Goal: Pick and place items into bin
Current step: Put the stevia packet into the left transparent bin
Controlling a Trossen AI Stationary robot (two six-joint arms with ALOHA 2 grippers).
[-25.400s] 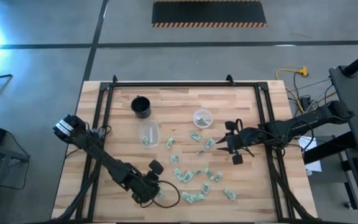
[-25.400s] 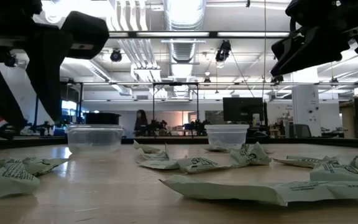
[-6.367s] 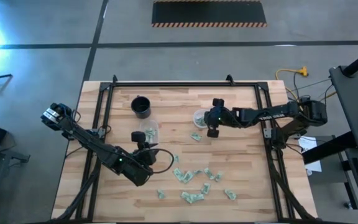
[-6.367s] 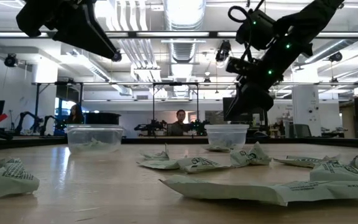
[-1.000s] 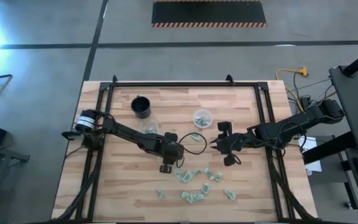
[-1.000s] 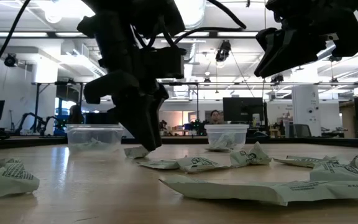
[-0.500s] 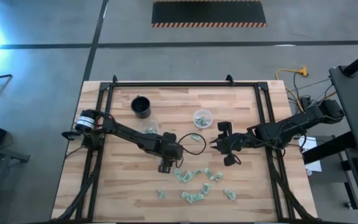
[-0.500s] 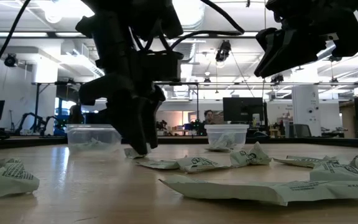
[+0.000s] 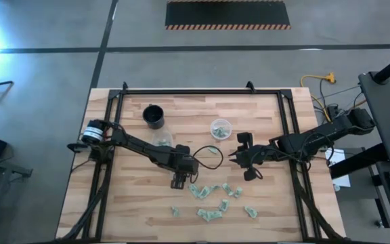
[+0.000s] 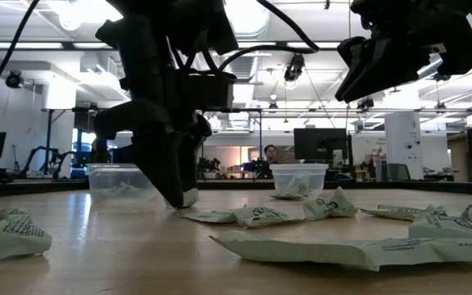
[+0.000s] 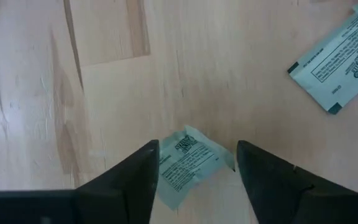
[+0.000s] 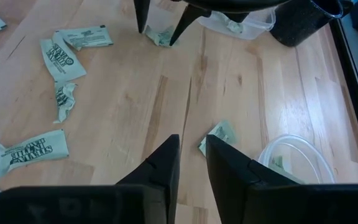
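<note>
Where fingers spread, item (image 11: pixel 188 160) between left gripper (image 11: pixel 194 171).

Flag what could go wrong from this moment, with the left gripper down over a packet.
1. The left gripper is open astride a crumpled packet lying flat on the table; its fingertips may scrape the wood or pinch only an edge, so the packet could slip out.
2. The right gripper hangs nearby, nearly closed and empty; if it descends toward the packet below while the left arm lifts, the arms might crowd each other.
</note>
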